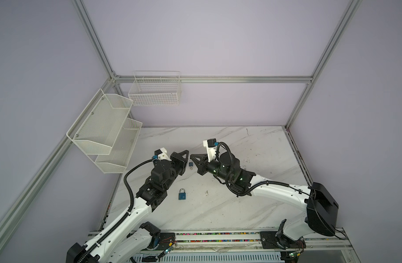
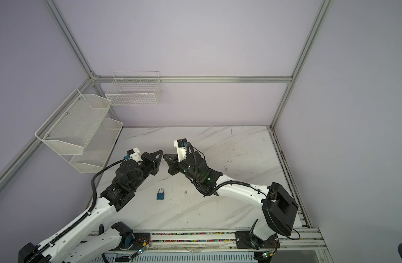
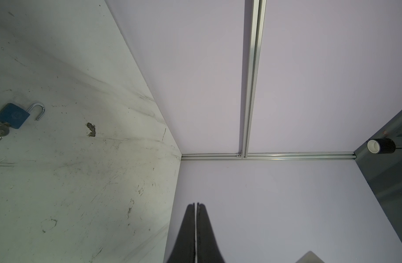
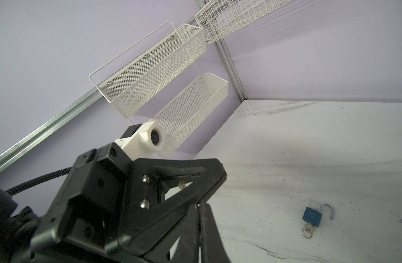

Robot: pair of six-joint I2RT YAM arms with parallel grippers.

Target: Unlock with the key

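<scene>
The marbled tabletop (image 1: 229, 209) spans both top views, and a white mesh shelf (image 1: 104, 129) hangs on the left wall. Above mid-tabletop the left tool (image 1: 187, 152) and right tool (image 1: 191, 156) meet almost tip to tip. The left's fingers are pressed together on nothing. The right's also look together, with only a sliver between. Below them lies the blue open padlock (image 4: 312, 214), shackle swung out, with the key (image 4: 309, 227) in its base. A second padlock (image 1: 182, 194), shackle closed, lies nearer the arm bases.

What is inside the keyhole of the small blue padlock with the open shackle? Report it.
A silver metal key with a ring is inserted in the base of the small blue padlock. Only its head shows; the blade is hidden inside the body.
</scene>
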